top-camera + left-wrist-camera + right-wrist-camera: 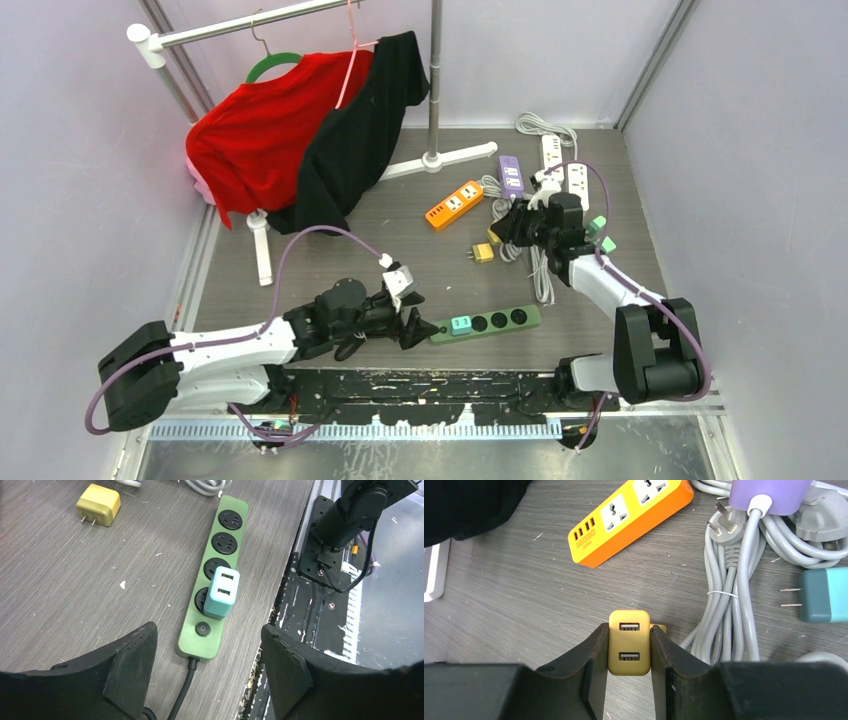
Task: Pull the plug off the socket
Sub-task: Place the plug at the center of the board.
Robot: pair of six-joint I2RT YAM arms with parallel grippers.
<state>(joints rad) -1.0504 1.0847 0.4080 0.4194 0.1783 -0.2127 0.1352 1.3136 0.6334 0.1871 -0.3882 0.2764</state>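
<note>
While plug (220, 593) sits socketed, left pincer (209, 632) gapes.

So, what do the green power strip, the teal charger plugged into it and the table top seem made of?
Green power strip: probably moulded plastic, matte, with even colour and rounded edges. Teal charger: plastic too, smooth, slightly glossy on its face. Table top: grey wood-grain surface, perhaps laminate; fine straight streaks, scattered white specks.

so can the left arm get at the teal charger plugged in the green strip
Probably yes: the left pincer is open and the teal charger stands straight ahead of it on the green strip, with nothing in between.
</note>
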